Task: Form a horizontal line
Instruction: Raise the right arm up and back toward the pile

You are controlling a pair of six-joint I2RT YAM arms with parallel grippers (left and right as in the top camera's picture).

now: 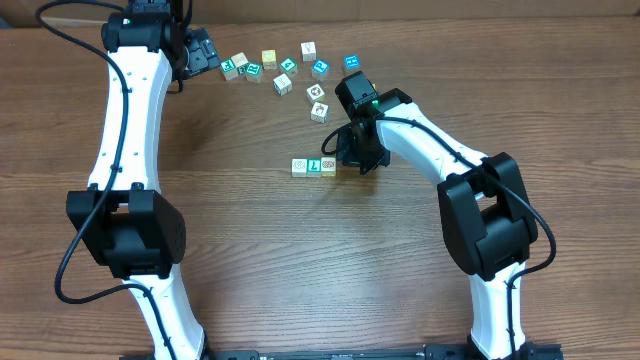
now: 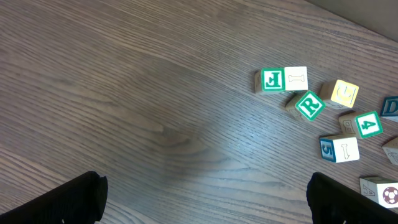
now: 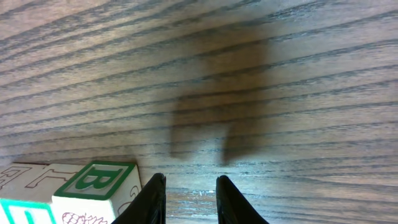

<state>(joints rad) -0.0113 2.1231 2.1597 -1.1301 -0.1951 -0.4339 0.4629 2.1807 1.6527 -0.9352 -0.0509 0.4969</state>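
1. The wood-grain counter (image 1: 250,250) is carrying the horizontal line (image 1: 314,166) near its middle, its cubes touching and its long axis running parallel to the near edge
2. The right end effector (image 3: 190,182) is sitting just beside the line's end facing the right edge, narrowly parted and pinching nothing
3. The left end effector (image 2: 205,190) is hanging spread wide near the far edge, beside the loose cluster (image 1: 290,72), well apart from the line
4. The right arm is looking nearer, the line lying toward the left edge from it
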